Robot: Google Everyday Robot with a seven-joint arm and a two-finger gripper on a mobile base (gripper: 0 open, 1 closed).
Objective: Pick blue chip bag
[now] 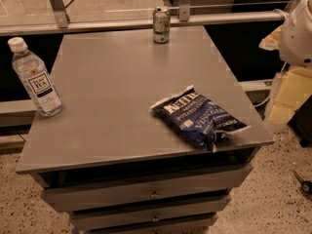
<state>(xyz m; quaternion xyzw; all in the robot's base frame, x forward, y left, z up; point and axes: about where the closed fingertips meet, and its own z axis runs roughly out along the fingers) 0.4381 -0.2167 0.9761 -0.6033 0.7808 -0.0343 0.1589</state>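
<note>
From the camera view, my gripper is at the right edge of the picture, and my jaws are fully open and hold nothing. All I can see of myself is a white rounded arm housing (298, 32) and the pale cream gripper fingers below it at the upper right edge, off to the right of the table and well apart from everything standing on it.

The crinkly dark navy-blue chip bag with white lettering and white crimped ends (200, 123) lies flat on the matte grey cabinet top (112, 96), in the front right part. It sits at a slant: one crimped end points toward the middle of the top and the other toward the front right corner. Its nearest corner comes right up to the front edge.

A clear plastic water bottle with a white cap and a dark label (36, 79) stands upright at the left edge, well apart from the bag. A pale drink can (161, 25) stands upright at the far edge, near a grey metal rail (97, 26). Below the top are grey drawers with small knobs (146, 193), and speckled floor (278, 199) lies around the cabinet.
</note>
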